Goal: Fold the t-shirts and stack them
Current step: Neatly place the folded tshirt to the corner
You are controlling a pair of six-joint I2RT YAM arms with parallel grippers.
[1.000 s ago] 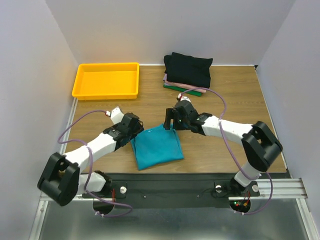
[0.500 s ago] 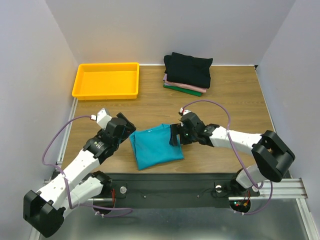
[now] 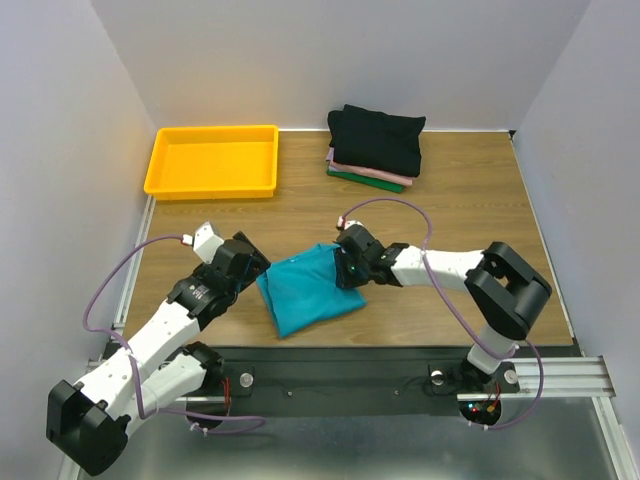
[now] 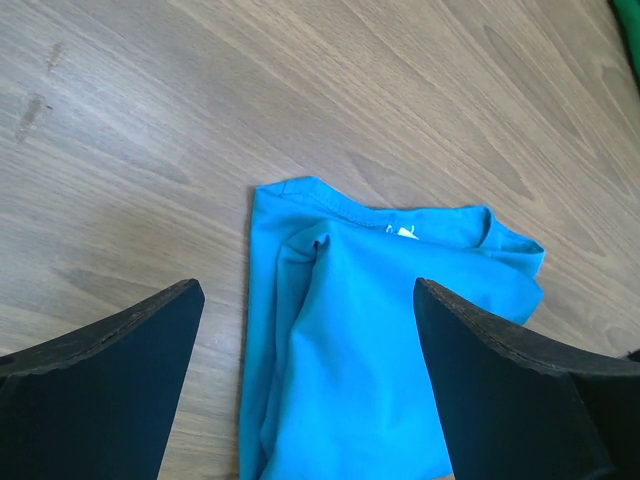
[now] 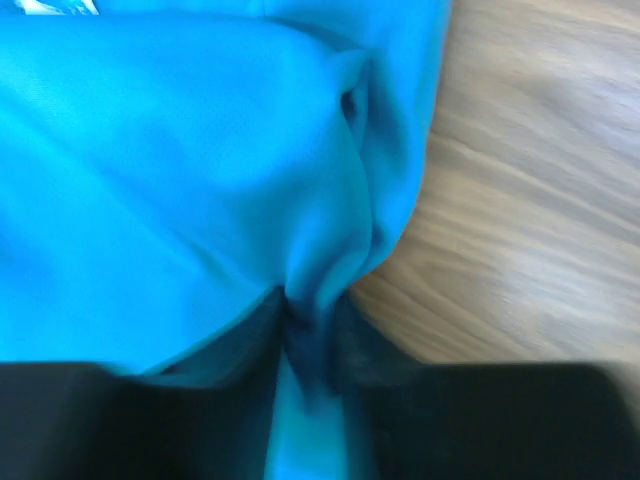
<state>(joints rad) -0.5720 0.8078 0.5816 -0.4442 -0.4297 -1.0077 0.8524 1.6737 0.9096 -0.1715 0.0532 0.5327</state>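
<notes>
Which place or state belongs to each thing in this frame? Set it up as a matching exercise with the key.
Things:
1. teal cloth t-shirt
2. yellow plastic tray
3. folded black cloth t-shirt
4. right hand

Places or states:
a. lying on a pale pink folded t-shirt
b. shut on bunched teal cloth
c. far-left corner of the wooden table
d. folded, near the table's front edge

Pairs: 1-d, 2-c, 3-a, 4-b
</notes>
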